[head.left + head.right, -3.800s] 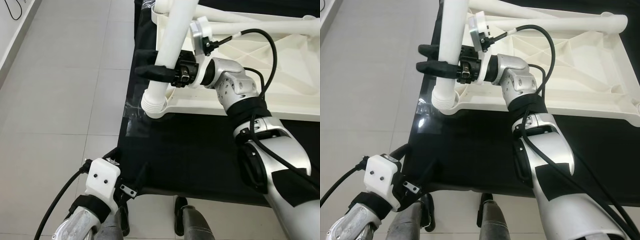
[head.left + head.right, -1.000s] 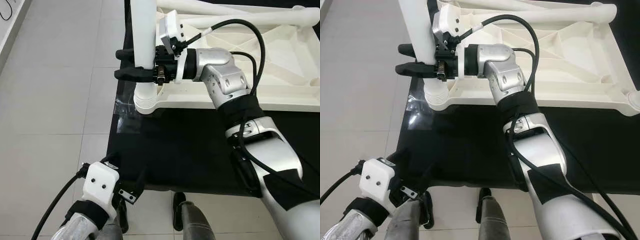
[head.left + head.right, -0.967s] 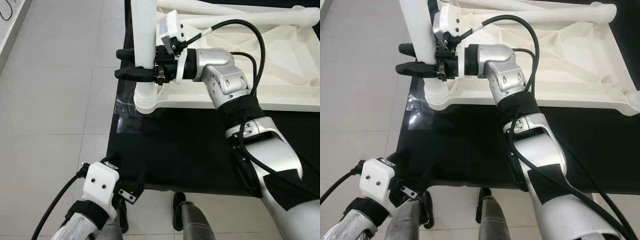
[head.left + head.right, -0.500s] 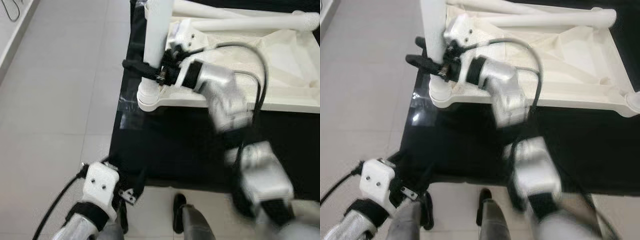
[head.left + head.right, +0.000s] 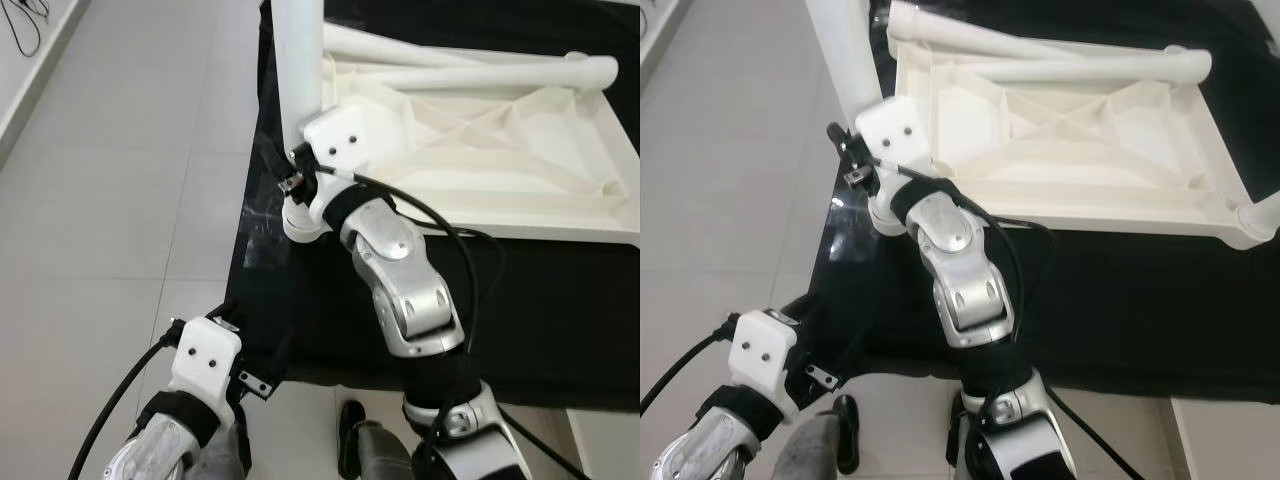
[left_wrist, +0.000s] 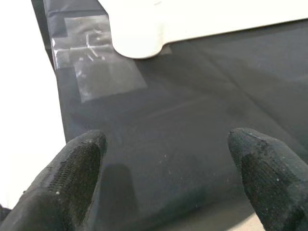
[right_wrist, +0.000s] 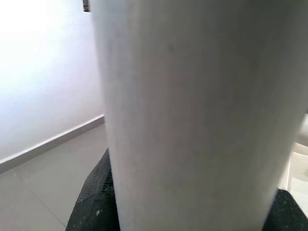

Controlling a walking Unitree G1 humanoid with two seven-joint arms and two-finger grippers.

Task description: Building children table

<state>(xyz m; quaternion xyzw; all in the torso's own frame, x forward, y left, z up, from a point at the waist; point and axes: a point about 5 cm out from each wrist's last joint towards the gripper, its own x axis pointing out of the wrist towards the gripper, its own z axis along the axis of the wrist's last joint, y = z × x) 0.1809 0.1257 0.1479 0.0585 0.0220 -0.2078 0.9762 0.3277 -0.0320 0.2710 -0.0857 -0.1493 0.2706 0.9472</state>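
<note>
Right gripper [image 5: 290,182] jaws clamped round the white leg [image 5: 299,90] standing in the upturned table's [image 5: 480,150] near-left corner socket; could tip or pop out if twisted crooked.

Upright white leg [image 5: 298,70] on upturned tabletop [image 5: 500,140]

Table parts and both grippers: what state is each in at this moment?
Table top: upside down on the black mat, ribbed underside up.
Upright leg: standing in the near-left corner socket.
Two loose legs: lying on the table top.
Right gripper: shut on the upright leg.
Left gripper: open, empty.
</note>
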